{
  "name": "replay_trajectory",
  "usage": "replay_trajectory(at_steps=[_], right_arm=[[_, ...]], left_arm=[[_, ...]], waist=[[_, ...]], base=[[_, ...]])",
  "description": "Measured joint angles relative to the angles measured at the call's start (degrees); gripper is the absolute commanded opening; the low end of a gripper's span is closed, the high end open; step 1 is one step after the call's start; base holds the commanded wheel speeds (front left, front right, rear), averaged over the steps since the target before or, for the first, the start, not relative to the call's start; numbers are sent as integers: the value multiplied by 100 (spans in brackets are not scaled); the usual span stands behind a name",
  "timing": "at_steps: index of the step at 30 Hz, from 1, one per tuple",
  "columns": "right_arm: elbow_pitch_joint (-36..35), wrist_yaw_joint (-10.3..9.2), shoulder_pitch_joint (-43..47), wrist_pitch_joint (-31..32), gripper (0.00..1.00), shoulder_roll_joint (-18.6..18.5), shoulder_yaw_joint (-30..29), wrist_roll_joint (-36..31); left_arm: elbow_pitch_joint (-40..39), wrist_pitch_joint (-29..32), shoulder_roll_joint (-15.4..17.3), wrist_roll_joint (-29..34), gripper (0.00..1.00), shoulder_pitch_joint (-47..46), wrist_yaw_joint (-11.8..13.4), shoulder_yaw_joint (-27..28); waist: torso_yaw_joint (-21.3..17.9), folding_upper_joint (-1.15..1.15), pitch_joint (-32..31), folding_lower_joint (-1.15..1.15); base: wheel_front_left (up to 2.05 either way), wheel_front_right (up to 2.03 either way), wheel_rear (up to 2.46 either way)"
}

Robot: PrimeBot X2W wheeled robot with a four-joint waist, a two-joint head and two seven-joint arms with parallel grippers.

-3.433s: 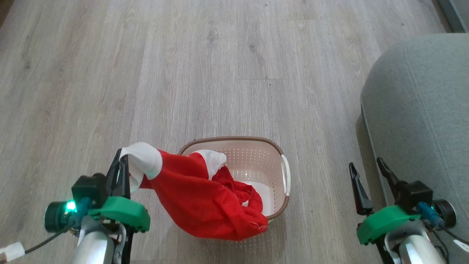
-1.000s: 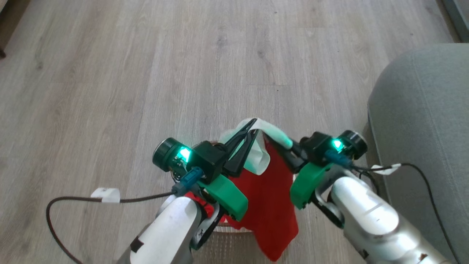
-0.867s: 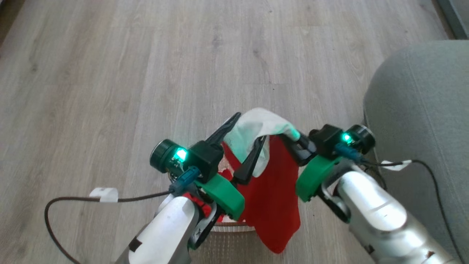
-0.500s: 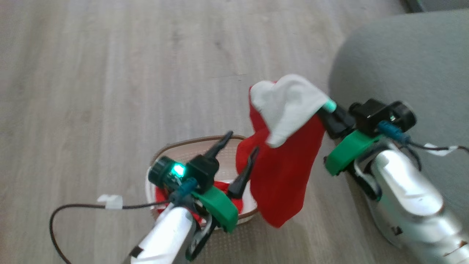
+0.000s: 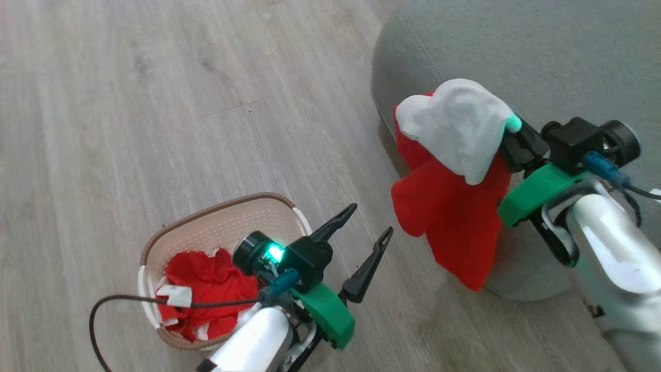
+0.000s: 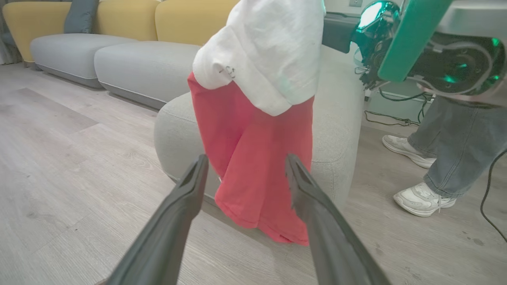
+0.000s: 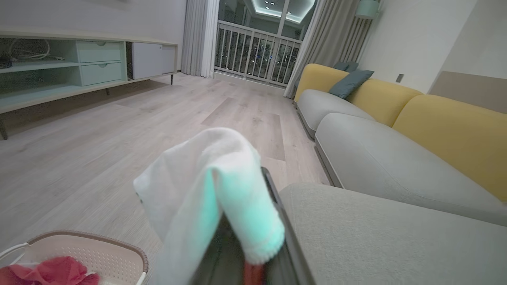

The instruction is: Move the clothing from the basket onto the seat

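The right hand (image 5: 510, 128), fingertips buried under white cloth (image 5: 454, 124), is clamped on a red garment (image 5: 454, 222) hanging at 7 o'clock of the seat (image 5: 516, 41). The left hand (image 5: 371, 218) gapes empty, its arm (image 5: 258, 341) hiding part of the clothing (image 5: 201, 279) in the basket (image 5: 227, 227).

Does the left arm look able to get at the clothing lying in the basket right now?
Likely yes. The left gripper is open and empty near the basket, and the red clothing lies uncovered inside. The right gripper holds its garment off by the seat, out of the way.
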Motion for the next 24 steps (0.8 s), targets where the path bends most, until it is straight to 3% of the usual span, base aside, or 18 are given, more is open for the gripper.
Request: replay_trajectory(at_steps=[10, 16, 21, 24], right_arm=[[-230, 1, 71, 0, 0, -165, -312, 2], [-297, 1, -58, 2, 0, -144, -667, 168], [-58, 1, -1373, 97, 0, -226, -1356, 153], [137, 1, -2564, 331, 0, -601, -1928, 64]], left_arm=[[-23, 0, -1, 1, 100, -9, 41, -98], [-35, 0, 0, 146, 100, -296, 68, -53], [-137, -1, -2, 269, 100, -917, 32, 224], [-236, -2, -5, 335, 100, -1128, 16, 490]], waist=[[-70, 0, 123, 0], [80, 0, 607, 0], [264, 0, 1338, 2], [433, 0, 1824, 2]], base=[[0, 0, 0], [0, 0, 0], [0, 0, 0], [0, 0, 0]])
